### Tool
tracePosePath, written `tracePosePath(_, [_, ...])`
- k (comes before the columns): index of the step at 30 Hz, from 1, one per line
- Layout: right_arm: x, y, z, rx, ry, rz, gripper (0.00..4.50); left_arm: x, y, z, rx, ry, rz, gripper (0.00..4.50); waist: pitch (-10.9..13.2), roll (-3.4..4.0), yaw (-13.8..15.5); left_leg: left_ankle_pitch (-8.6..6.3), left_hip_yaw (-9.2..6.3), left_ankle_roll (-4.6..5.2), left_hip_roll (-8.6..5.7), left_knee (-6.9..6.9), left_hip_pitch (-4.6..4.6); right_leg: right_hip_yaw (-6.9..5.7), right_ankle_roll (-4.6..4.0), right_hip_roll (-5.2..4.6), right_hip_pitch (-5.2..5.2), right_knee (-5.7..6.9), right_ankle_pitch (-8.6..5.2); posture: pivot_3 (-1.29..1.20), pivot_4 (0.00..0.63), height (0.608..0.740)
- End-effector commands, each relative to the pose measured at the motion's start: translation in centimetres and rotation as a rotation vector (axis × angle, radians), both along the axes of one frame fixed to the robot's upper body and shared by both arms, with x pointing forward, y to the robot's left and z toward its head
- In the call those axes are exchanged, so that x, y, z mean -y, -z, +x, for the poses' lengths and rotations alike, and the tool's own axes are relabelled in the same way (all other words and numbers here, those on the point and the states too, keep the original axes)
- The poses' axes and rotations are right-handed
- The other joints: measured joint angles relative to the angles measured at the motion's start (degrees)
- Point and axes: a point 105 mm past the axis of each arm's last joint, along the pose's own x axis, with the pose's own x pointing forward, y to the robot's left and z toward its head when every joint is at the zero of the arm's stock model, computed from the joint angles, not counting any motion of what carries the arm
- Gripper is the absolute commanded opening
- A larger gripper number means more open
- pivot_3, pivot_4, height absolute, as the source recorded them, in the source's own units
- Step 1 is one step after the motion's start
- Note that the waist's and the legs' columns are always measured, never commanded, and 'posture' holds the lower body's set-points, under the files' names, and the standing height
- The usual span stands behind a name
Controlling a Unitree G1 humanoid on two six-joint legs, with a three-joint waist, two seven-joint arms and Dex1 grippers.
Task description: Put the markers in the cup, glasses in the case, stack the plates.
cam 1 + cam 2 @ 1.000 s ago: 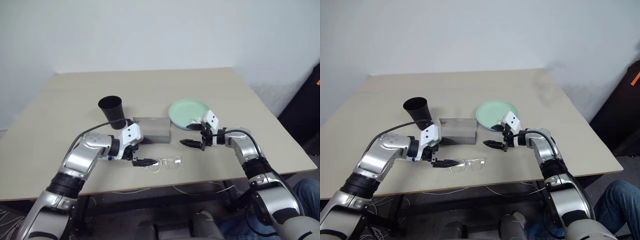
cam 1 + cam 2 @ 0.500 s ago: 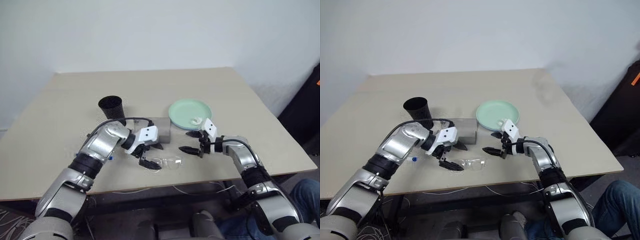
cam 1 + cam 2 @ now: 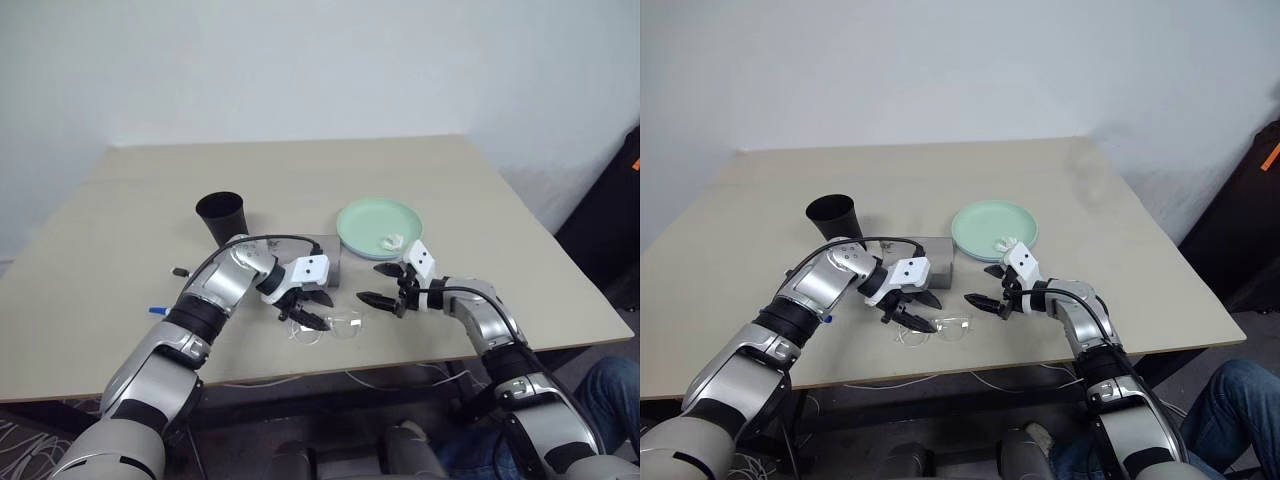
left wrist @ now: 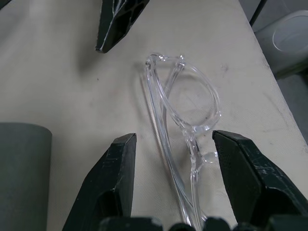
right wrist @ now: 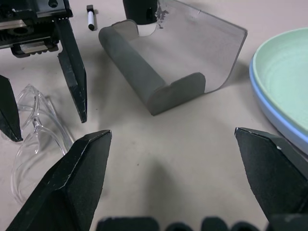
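The clear glasses (image 4: pixel 185 115) lie folded on the table near its front edge, just in front of the grey case (image 5: pixel 168 53), which stands open. My left gripper (image 3: pixel 310 318) points down over the glasses, open. One finger is on each side of the frame, and the finger (image 4: pixel 113 187) nearer the case is clear of it. My right gripper (image 3: pixel 378 285) hovers open just right of the glasses, holding nothing. The black cup (image 3: pixel 222 215) stands upright behind the case. One marker (image 3: pixel 180 271) lies left of my left arm, and a blue one (image 3: pixel 156 310) peeks out beside it. The mint plate (image 3: pixel 372 222) rests on the blue plate (image 5: pixel 269 118).
A small white crumpled scrap (image 3: pixel 391 240) lies on the mint plate. The table's front edge (image 3: pixel 330 372) runs close in front of the glasses on my side. Bare tabletop stretches behind the cup and the plates.
My left arm swung right and tipped down over the glasses, and its jaws narrowed around them. The glasses stay on the table. My right gripper has hardly moved.
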Motion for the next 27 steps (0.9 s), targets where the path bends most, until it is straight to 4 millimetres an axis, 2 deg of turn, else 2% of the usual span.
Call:
tracePosePath(1, [-0.2,-1.6,0.4,0.055,0.008,0.037,4.45,0.3,-1.3,0.4,0.039,0.03,-0.004,2.57,0.0,0.0,0.0,0.0,0.0,0.0,0.0,0.0,0.0,0.0,0.0,0.0,0.0,0.0,0.0,0.0,0.0,0.74])
tracePosePath(4, [-0.3,-1.6,0.5,0.056,0.012,0.039,4.45,0.4,-1.2,0.2,0.034,0.046,-0.003,2.0,0.0,0.0,0.0,0.0,0.0,0.0,0.0,0.0,-0.01,0.0,0.01,0.0,0.0,0.0,0.01,0.0,0.0,0.74])
tracePosePath(7, [-0.4,-1.6,0.5,0.058,0.016,0.042,4.45,0.3,-1.1,0.2,0.038,0.045,0.009,1.07,0.0,0.0,0.0,0.0,0.0,0.0,0.0,0.01,0.0,0.01,0.01,0.0,0.0,0.0,0.01,0.0,0.0,0.74])
tracePosePath(15, [-0.4,-1.7,0.9,0.067,0.031,0.042,4.45,-0.2,-1.5,0.2,0.029,0.055,0.017,1.07,0.0,0.0,-0.01,0.0,0.0,0.01,0.0,0.04,0.01,0.01,0.01,0.0,0.02,0.02,0.01,0.0,0.0,0.74])
tracePosePath(20, [-0.4,-1.7,1.0,0.071,0.039,0.042,4.45,-0.1,-1.9,0.1,0.023,0.059,0.006,0.05,0.0,0.0,0.0,0.0,0.0,0.01,0.0,0.04,0.01,0.01,0.02,0.0,0.02,0.02,0.01,0.0,0.0,0.74])
tracePosePath(27, [-0.2,-1.6,1.1,0.074,0.05,0.041,4.45,0.0,-2.1,0.3,0.038,0.057,0.006,0.05,0.0,0.0,-0.01,0.01,-0.01,0.01,0.0,0.06,0.03,0.01,0.02,0.0,0.05,0.03,0.01,0.0,0.0,0.74])
